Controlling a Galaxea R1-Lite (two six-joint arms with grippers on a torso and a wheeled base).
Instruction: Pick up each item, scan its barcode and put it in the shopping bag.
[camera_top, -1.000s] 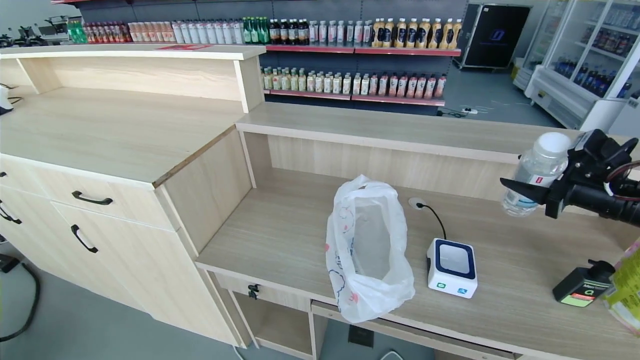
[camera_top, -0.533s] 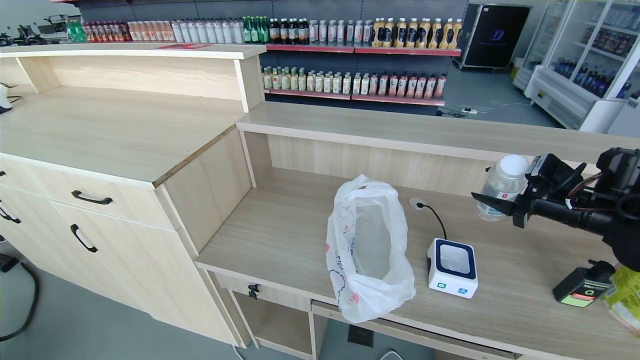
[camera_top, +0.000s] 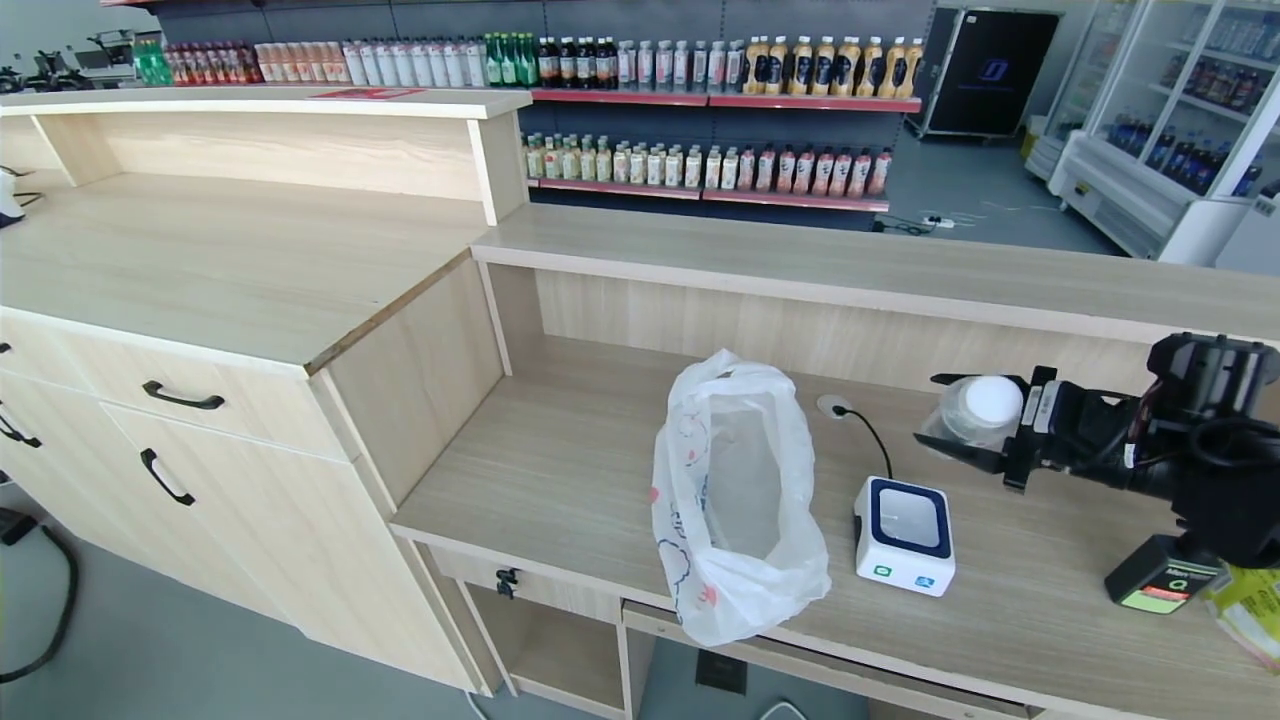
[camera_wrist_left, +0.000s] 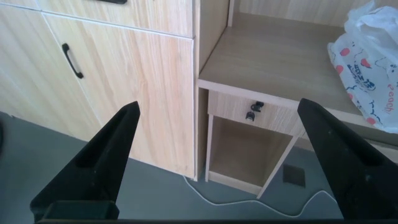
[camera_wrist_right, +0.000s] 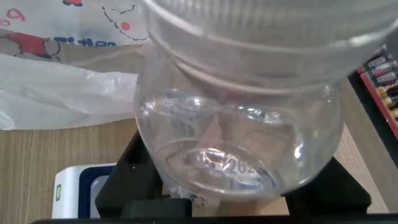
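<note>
1. Grips the clear water bottle (camera_top: 978, 410) (camera_wrist_right: 236, 124) in the right gripper (camera_top: 925, 408), fingers (camera_top: 985, 463) closed against its sides.
2. Holds that bottle in the air just behind the scanner (camera_top: 905, 535) (camera_wrist_right: 74, 186), white cap turned toward the head camera. Seems tilted rather than upright, though hard to judge from this angle.
3. Holds the left gripper (camera_wrist_left: 217, 106) high, facing the cabinet front (camera_wrist_left: 124, 68), fingers (camera_wrist_left: 102, 165) spread wide with nothing between them.
4. Finds the shopping bag (camera_top: 735, 500) (camera_wrist_left: 367, 56) standing open on the surface (camera_top: 560, 470), just left of the scanner.
5. Finds a black bottle (camera_top: 1160, 580) and a yellow-green packet (camera_top: 1245, 610) close together near the surface's right end.
</note>
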